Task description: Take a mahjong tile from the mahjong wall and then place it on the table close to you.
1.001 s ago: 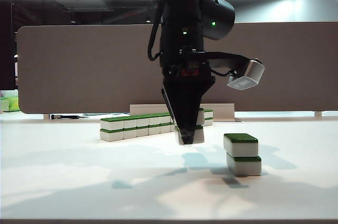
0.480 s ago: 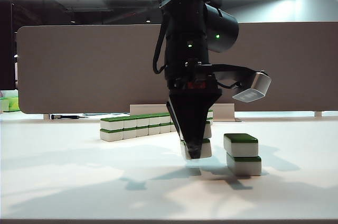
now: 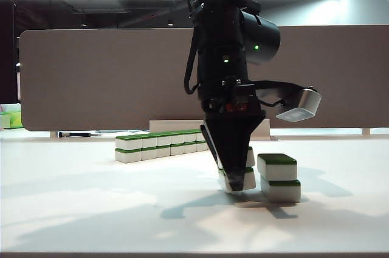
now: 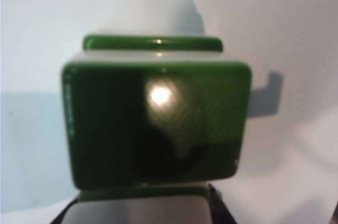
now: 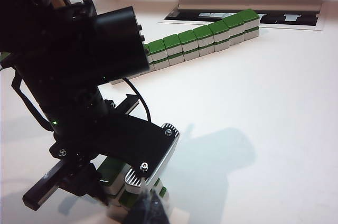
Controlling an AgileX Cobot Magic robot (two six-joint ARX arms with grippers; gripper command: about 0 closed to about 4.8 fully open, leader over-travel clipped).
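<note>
Left claw [image 3: 236, 180] – clamped on mahjong tile [image 3: 238, 179], low over table [image 3: 91, 209] | right claw – closed, empty, high over table

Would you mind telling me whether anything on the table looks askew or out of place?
Only slightly: in the two-tile stack beside the left gripper, the top tile overhangs the lower one to the left. The mahjong wall looks straight, and nothing appears damaged.

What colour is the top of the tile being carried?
Glossy dark green top on the carried tile, white below; clearest in the left wrist view.
</note>
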